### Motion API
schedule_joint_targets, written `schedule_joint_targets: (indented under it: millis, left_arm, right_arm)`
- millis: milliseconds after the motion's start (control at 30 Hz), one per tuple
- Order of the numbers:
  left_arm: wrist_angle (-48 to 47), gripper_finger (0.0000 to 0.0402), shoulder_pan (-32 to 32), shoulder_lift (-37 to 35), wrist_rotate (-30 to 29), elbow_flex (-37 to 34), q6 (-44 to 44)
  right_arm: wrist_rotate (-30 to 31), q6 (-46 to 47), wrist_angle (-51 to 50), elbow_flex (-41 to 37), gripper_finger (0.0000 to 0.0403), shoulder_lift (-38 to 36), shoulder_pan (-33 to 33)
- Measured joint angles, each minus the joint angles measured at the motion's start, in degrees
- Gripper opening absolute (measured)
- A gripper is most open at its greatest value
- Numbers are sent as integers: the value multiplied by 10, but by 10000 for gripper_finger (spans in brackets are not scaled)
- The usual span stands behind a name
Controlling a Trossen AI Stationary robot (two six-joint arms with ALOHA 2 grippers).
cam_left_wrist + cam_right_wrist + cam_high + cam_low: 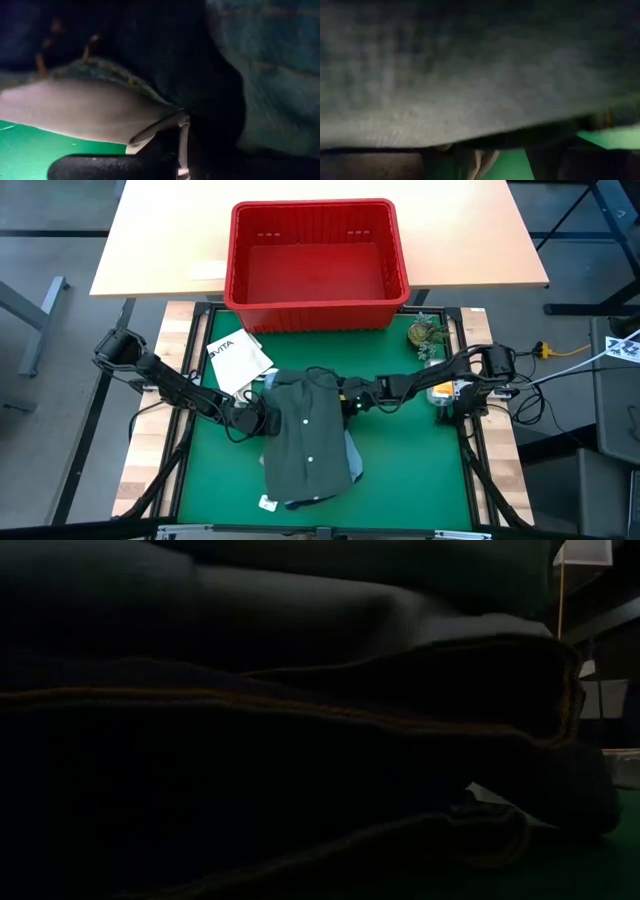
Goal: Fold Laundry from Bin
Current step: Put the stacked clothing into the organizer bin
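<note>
A stack of laundry (305, 440) lies on the middle of the green mat (410, 470). A dark olive-green buttoned shirt (300, 430) is on top, and light blue denim (353, 465) shows at the stack's right edge. My left gripper (262, 417) is at the stack's left edge and my right gripper (346, 402) at its upper right edge; cloth hides the fingertips of both. The low view is filled by dark folded cloth with orange stitching (280, 710). The left wrist view shows pale cloth (85, 110) and blue denim (270, 75). The red bin (316, 265) stands at the far side with nothing visible inside.
A white bag printed with letters (236, 362) lies on the mat left of the stack. A small green plant-like object (426, 334) and an orange item (440, 392) sit at the far right. Bare mat shows on the right and near sides.
</note>
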Motion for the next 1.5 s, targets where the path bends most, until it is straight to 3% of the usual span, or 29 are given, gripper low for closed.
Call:
schedule_joint_targets:
  millis: [200,433,600,900,1000,1267,1500]
  left_arm:
    - [-1,6,0,0,9,0,0]
    - [0,8,1,0,11,0,-3]
    - [0,10,1,0,12,0,-18]
    - [0,11,1,1,14,0,-20]
    - [0,11,1,1,15,-1,-20]
    - [-1,11,1,1,17,-2,-20]
    - [-3,11,0,1,17,-2,-21]
  right_arm:
    - [-88,-15,-114,1,167,-16,-51]
    - [-70,-54,-200,4,166,-19,-61]
    - [-116,-74,-206,2,166,-19,-62]
    - [-73,-67,-156,-1,166,-12,4]
    - [-41,-43,-127,-2,166,-6,28]
    - [-44,31,-39,-2,166,35,57]
    - [2,62,11,-3,166,42,82]
